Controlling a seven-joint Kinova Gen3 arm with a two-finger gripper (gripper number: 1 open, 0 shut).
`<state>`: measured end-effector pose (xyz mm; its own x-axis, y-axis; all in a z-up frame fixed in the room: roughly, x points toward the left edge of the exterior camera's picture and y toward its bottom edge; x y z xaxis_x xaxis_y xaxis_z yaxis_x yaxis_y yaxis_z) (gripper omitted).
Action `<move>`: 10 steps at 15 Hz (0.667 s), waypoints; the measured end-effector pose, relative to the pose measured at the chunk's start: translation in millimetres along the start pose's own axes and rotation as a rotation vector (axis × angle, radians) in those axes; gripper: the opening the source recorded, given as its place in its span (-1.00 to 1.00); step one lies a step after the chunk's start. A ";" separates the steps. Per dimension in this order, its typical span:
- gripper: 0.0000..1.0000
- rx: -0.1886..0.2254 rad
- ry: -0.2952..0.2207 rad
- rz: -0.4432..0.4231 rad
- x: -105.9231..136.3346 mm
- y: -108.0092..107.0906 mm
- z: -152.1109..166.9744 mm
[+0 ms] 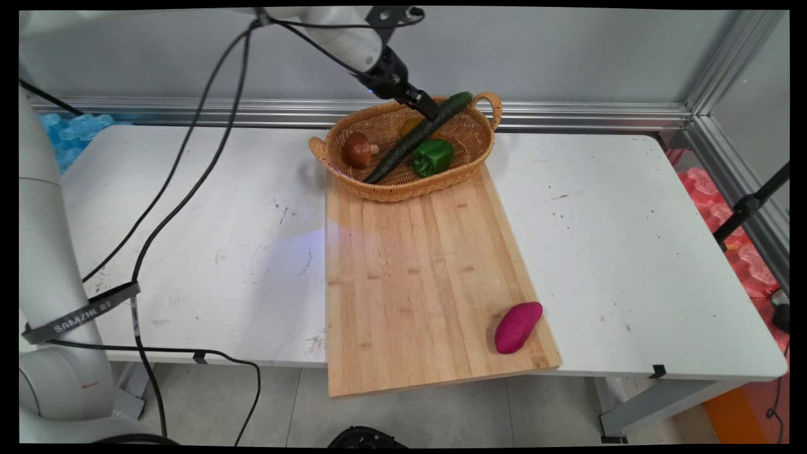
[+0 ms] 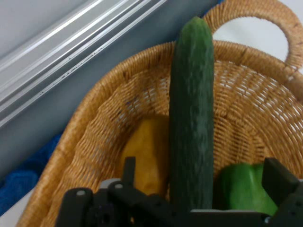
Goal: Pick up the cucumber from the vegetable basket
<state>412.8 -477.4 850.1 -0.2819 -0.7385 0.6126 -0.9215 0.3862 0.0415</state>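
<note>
1. Magenta in colour, a small oval sweet potato (image 1: 517, 326) lies on the near right corner of the long pale bamboo cutting board (image 1: 416, 271), well apart from all other things.
2. The bamboo cutting board lies on the white table (image 1: 630, 252); its near edge goes a little over the table's front edge.
3. On the far end of the board stands an oval woven wicker basket with two handles (image 1: 378, 186).
4. Inside the basket, a brown mushroom (image 1: 357, 149) is at the left and a green bell pepper (image 1: 432, 157) is at the right.
5. Between them a long dark green cucumber (image 1: 403, 148) lies slanted; its far tip rests over the basket's back rim, near the right handle.
6. A yellow vegetable (image 2: 147, 156), partly hidden, lies just beside the cucumber, on its far left side.
7. The black two-finger gripper (image 1: 432, 113) is at the upper part of the cucumber. In the hand view its fingers (image 2: 279, 177) stand apart, one on each side of the cucumber, not pressed on it.
</note>
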 end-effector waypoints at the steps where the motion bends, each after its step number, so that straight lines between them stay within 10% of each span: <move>1: 1.00 0.002 -0.001 -0.004 1.6 1.2 5.3; 10: 1.00 0.021 -0.039 0.006 11.7 16.9 58.1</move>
<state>378.4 -511.6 812.1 -0.2975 -0.7572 0.5814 -0.9249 0.3797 0.0213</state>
